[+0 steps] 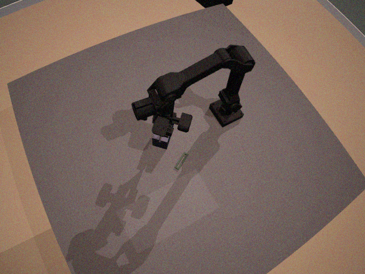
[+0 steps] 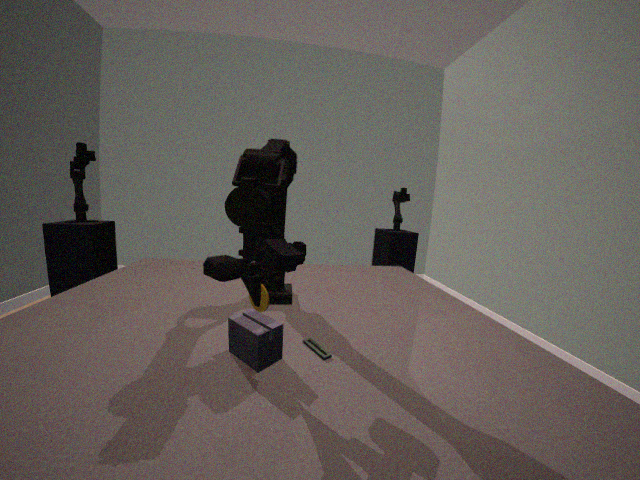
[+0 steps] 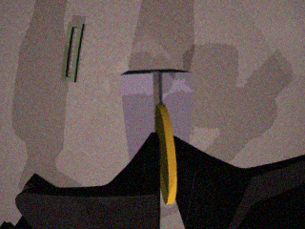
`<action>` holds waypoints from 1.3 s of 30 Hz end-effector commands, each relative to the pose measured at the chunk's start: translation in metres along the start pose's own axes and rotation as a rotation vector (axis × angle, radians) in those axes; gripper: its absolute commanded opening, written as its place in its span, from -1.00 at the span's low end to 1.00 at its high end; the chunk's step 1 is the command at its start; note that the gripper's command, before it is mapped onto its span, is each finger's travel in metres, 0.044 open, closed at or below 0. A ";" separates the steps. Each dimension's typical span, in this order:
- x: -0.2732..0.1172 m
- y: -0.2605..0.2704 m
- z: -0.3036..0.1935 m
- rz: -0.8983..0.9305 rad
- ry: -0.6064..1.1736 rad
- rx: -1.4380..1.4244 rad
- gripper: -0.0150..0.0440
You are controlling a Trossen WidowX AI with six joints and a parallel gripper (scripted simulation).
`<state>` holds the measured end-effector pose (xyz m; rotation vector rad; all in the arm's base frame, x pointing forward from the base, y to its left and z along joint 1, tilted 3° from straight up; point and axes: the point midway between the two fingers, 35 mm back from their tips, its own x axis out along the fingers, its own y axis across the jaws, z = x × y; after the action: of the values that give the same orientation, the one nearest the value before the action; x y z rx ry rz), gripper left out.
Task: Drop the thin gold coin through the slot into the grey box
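Note:
My gripper (image 2: 256, 300) (image 3: 158, 137) is shut on the gold coin (image 2: 265, 298) (image 3: 168, 162), which hangs upright on edge from the fingertips. In the top view the arm hides the coin. The closed grey box (image 1: 159, 143) (image 2: 251, 342) (image 3: 137, 112) stands below the gripper. In the exterior view the coin shows just above the lid's back edge; the exact gap is hard to tell. In the wrist view the lid slot (image 2: 257, 320) (image 3: 160, 86) runs nearly in line with the coin, whose far end overlaps it. The dark-green holder (image 1: 176, 168) (image 2: 324, 355) (image 3: 68, 78) is empty.
The holder lies flat a short way to one side of the box. The arm base (image 1: 226, 115) (image 2: 281, 295) stands behind the box in the exterior view. Two dark pedestals (image 2: 80, 258) (image 2: 394, 250) with small arms stand in the background.

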<state>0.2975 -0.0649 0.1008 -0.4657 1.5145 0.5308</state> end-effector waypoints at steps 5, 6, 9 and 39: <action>0.000 0.000 0.000 -0.001 0.000 0.004 -0.49; 0.000 0.000 0.000 -0.001 0.000 0.004 -0.49; 0.000 -0.001 -0.001 -0.001 0.000 0.004 -0.49; 0.005 -0.003 -0.006 0.001 0.001 0.001 -0.49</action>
<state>0.2958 -0.0710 0.0978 -0.4664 1.5123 0.5296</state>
